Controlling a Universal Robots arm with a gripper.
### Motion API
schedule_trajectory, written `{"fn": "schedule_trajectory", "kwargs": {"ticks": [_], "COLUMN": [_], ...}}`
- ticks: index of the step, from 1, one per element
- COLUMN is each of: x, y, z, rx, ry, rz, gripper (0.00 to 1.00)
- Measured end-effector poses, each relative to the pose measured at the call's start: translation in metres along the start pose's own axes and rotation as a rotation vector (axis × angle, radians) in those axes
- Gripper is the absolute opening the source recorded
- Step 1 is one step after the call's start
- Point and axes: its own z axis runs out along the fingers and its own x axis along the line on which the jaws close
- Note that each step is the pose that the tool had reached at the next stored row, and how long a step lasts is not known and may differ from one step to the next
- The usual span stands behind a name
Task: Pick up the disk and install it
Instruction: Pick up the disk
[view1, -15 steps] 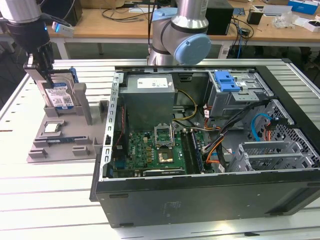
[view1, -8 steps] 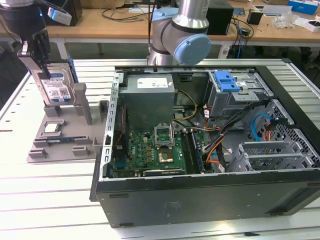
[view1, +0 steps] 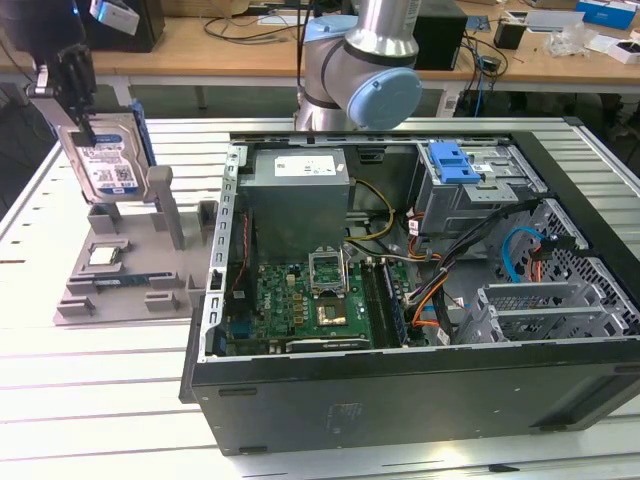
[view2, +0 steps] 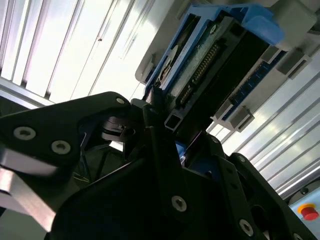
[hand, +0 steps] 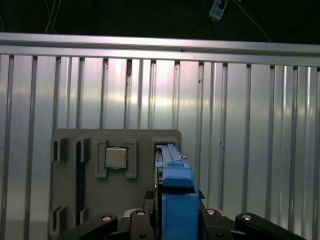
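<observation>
The disk is a silver drive with a white-and-blue label and blue side rails. It stands on edge over the grey holder at the exterior view's left. My gripper comes down on it from above and is shut on its upper edge. In the second wrist view the black fingers clamp the disk at its connector end. In the first wrist view a blue rail of the disk runs between the fingers of the gripper. Whether the lower edge still sits in the holder's slot I cannot tell.
A small square chip lies in the holder, beside the disk. The open computer case fills the exterior view's middle and right, with a grey drive cage topped by a blue caddy. The arm's base stands behind the case.
</observation>
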Motion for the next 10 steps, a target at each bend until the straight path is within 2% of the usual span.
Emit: {"fn": "schedule_trajectory", "kwargs": {"ticks": [10], "x": [-0.0012], "y": [0.0007], "z": [-0.0238], "rx": [0.0001], "ry": [0.0000], "rz": [0.000], "gripper": [0.37]}}
